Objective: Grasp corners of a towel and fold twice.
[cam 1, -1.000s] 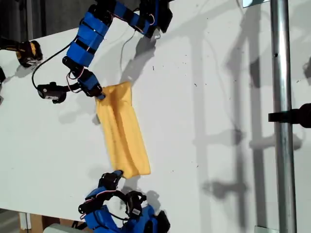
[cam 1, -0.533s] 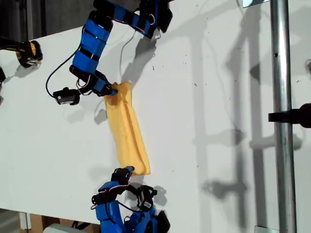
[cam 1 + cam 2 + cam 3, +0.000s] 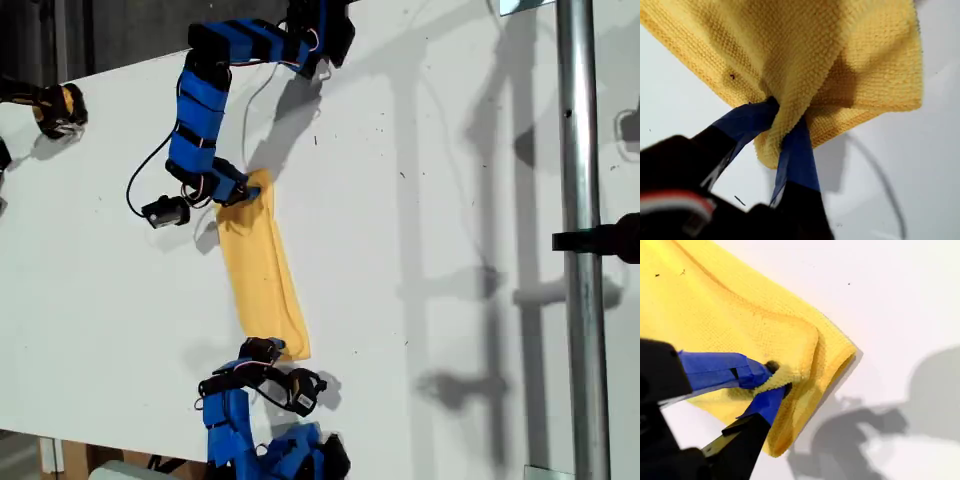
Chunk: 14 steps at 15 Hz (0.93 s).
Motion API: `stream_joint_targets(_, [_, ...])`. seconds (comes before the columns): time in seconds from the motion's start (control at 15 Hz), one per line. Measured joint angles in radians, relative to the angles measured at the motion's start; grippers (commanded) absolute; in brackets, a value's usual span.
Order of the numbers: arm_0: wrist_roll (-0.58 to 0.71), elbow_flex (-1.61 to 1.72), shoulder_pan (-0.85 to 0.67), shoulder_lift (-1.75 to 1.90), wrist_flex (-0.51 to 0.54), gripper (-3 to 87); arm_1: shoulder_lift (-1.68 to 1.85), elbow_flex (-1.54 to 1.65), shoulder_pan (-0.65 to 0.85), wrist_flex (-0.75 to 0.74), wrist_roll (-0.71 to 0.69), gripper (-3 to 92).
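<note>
My second gripper [image 3: 771, 385] pinches a corner of the towel [image 3: 262, 270] at the exterior view's bottom. The towel lies folded narrow on the table [image 3: 450, 200]. Beyond, my first gripper [image 3: 785, 135] clamps its far corner.

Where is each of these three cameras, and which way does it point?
Exterior view: above, looking down on the white table; both blue arms pinch the yellow towel.
First wrist view: on my first gripper, looking along its fingers at bunched towel.
Second wrist view: on my second gripper, facing a folded corner.
All share the towel.
</note>
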Motion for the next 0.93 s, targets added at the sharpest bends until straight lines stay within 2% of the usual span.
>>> stream_joint_targets(0.07, [0.002, -0.012, 0.0, -0.003, 0.008, 17.3, -0.003, -0.008, 0.012, 0.018, 0.008, 20.4])
stream_joint_targets(0.13, [-0.005, -0.02, -0.002, -0.003, 0.029, 24.6, -0.005, -0.017, 0.02, 0.052, 0.015, 25.2])
stream_joint_targets(0.2, [-0.003, -0.021, -0.002, 0.006, 0.066, 28.3, -0.005, -0.026, 0.028, 0.107, 0.017, 34.5])
stream_joint_targets(0.27, [-0.005, -0.021, -0.002, 0.037, 0.106, 30.5, -0.005, -0.04, 0.041, 0.156, 0.017, 37.9])
stream_joint_targets(0.47, [-0.018, -0.02, -0.002, 0.233, 0.212, 27.2, 0.034, -0.074, 0.044, 0.313, 0.035, 38.1])
stream_joint_targets(0.6, [-0.031, -0.017, -0.002, 0.368, 0.259, 25.2, 0.12, -0.074, 0.058, 0.356, 0.049, 37.4])
stream_joint_targets(0.8, [-0.069, 0.049, -0.003, 0.561, 0.275, 22.5, 0.293, -0.011, 0.118, 0.362, 0.095, 37.0])
stream_joint_targets(0.93, [-0.084, 0.135, -0.003, 0.73, 0.27, 21.0, 0.437, 0.13, 0.19, 0.313, 0.132, 37.4])
